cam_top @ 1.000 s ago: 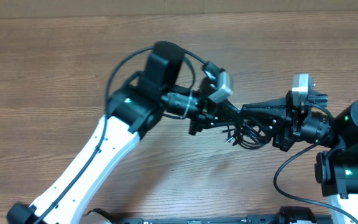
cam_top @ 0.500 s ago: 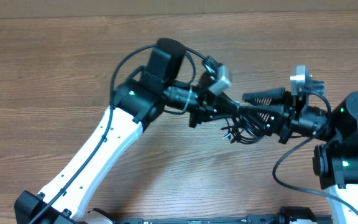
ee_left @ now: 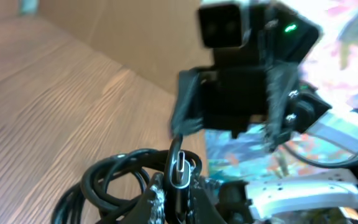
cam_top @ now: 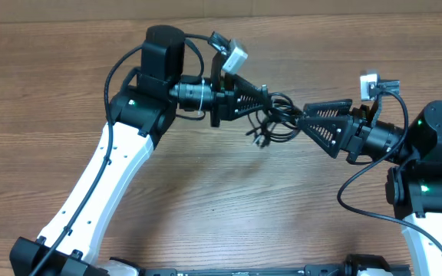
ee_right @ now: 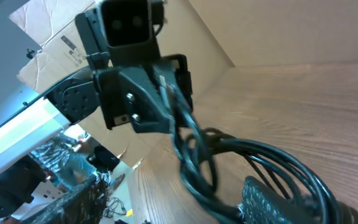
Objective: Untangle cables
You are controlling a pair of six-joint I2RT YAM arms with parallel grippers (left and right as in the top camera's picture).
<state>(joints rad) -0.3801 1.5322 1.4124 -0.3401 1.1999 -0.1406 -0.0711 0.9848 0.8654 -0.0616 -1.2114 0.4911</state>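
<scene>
**Overhead view.** The left gripper (cam_top: pixel 265 106) enters from 9 o'clock with its jaws closed on the cables (cam_top: pixel 273 124). The looped bundle hangs at 5 o'clock of its tips, a little to the right of the view's centre, above the table (cam_top: pixel 206 207). The right gripper (cam_top: pixel 309 121) points in from 3 o'clock, its tips just beside the loops; contact cannot be told.

**Left wrist view.** A plug (ee_left: pixel 180 169) with a metallic tip stands upright, pinched between the jaws. Black loops spread toward 9 o'clock.

**Right wrist view.** The jaws stand wide, with the fingers (ee_right: pixel 261 198) at 5 and 7 o'clock. The cables arch between them toward 11 o'clock.
</scene>
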